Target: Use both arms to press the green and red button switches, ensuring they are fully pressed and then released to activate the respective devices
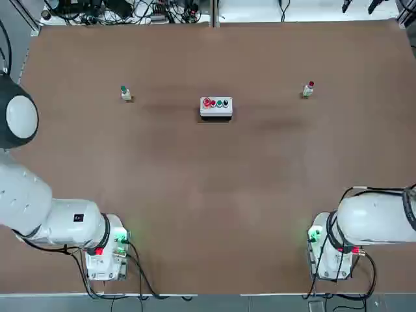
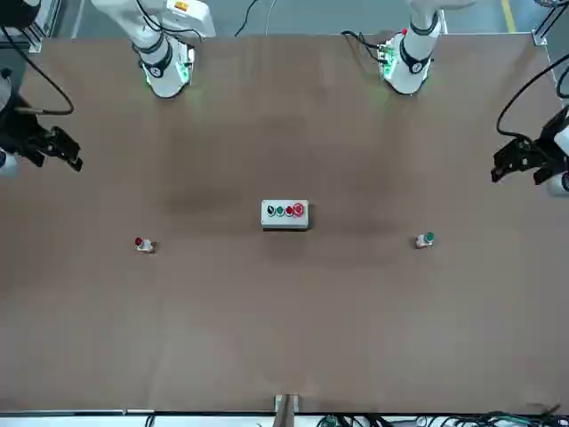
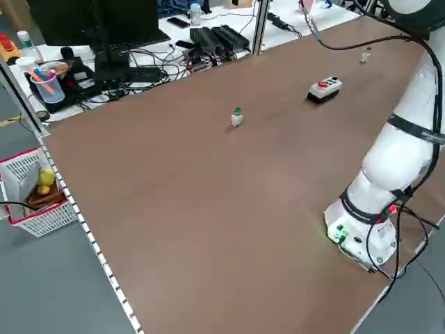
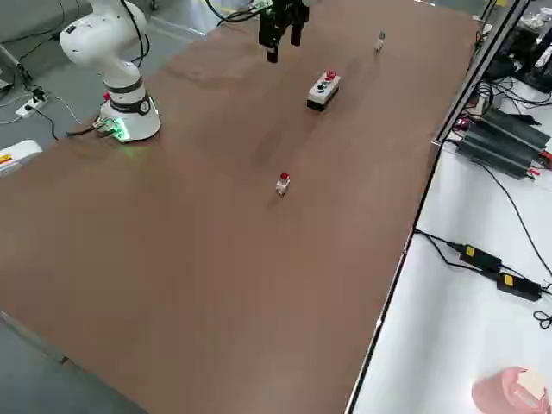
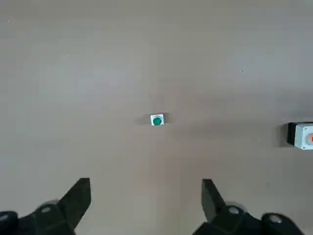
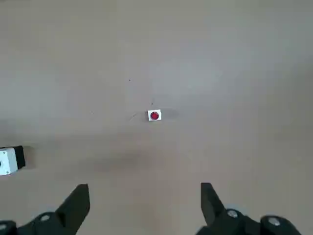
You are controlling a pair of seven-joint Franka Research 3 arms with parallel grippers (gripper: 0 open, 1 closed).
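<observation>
Box point(image 1: 216, 108) sits between green point(image 1: 126, 93) and red switches point(image 1: 308, 89).

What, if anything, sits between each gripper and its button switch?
Nothing visible: left gripper has open table toward the green switch, right gripper toward the red. The button box lies between the switches.

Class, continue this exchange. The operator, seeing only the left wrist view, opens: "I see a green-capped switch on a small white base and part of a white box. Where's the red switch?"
Observer: The small red-capped switch on a whitish base stands beyond the box, toward the robot's right.
Operator: How is the right end effector?
Observer: The black two-fingered right end effector is raised on the robot's right, fingers apart.
Operator: What's on the box?
Observer: The white rectangular box carries a row of four buttons: two red, one green, one dark.
</observation>
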